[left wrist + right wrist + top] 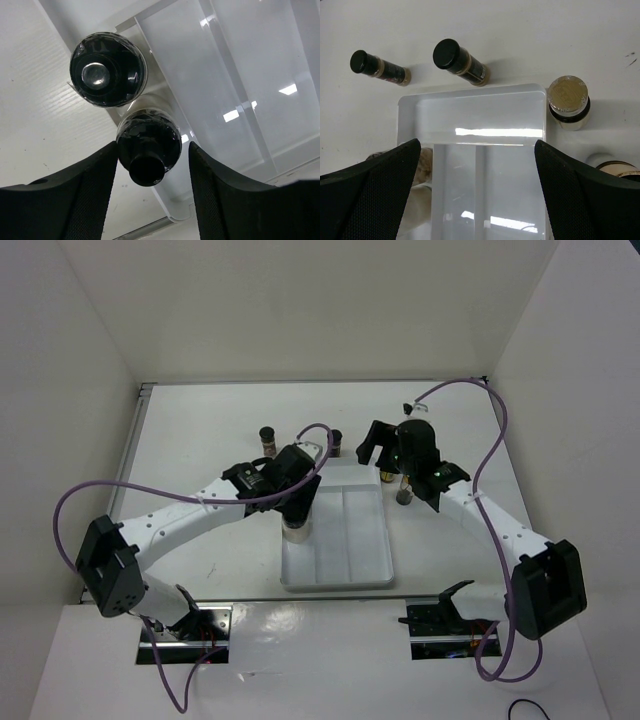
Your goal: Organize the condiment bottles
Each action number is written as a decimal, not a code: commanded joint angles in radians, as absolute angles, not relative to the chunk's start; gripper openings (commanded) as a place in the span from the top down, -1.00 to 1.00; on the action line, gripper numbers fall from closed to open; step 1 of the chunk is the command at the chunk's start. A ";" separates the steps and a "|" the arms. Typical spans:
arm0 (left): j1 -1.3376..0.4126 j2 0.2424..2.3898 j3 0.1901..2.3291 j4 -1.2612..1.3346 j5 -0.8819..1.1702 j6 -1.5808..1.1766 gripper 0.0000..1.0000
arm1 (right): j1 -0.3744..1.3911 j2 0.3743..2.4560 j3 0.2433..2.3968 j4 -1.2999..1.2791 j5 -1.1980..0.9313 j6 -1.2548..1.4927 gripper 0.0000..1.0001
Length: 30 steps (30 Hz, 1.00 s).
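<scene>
In the left wrist view, two black-capped condiment bottles stand in the left compartment of the white tray. One bottle is farther off. The other bottle is between the fingers of my left gripper, which is open, with a gap on the right side. From above, my left gripper hangs over that bottle. My right gripper is open and empty over the tray's far end. Two slim bottles stand beyond the tray. A tan-topped jar and another jar stand at its right.
The tray sits mid-table with its two right compartments bare. White walls close off the table at the back and both sides. My right gripper hovers near the tray's far right corner, close to two bottles.
</scene>
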State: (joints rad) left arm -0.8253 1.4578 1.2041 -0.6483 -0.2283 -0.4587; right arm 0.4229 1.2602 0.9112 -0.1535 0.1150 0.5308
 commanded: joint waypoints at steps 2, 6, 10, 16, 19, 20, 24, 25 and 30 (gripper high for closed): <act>-0.844 1.431 1.245 -0.624 -0.213 -0.485 -0.35 | 0.417 1.278 0.976 -0.101 0.098 0.522 -0.97; -0.844 1.387 1.305 -0.670 -0.213 -0.494 -0.48 | 0.417 1.298 1.014 -0.101 0.080 0.512 -0.97; -0.844 1.294 1.387 -0.698 -0.261 -0.494 -0.80 | 0.417 1.336 1.080 -0.092 0.043 0.492 -0.97; -0.787 1.218 1.424 -0.686 -0.360 -0.511 -1.00 | 0.428 1.436 1.233 -0.112 0.009 0.448 -0.97; -0.732 1.233 1.433 -0.674 -0.439 -0.503 -1.00 | 0.437 1.486 1.301 -0.147 0.021 0.423 -0.97; -0.679 1.245 1.446 -0.664 -0.425 -0.493 -1.00 | 0.437 1.499 1.310 -0.159 0.038 0.423 -0.97; -0.534 1.376 1.466 -0.595 -0.356 -0.460 -1.00 | 0.437 1.499 1.310 -0.160 0.063 0.414 -0.97; -0.505 1.399 1.466 -0.569 -0.332 -0.450 -1.00 | 0.437 1.499 1.310 -0.160 0.063 0.414 -0.97; -0.359 1.564 1.488 -0.420 -0.215 -0.440 -1.00 | 0.437 1.523 1.298 -0.146 0.054 0.414 -0.97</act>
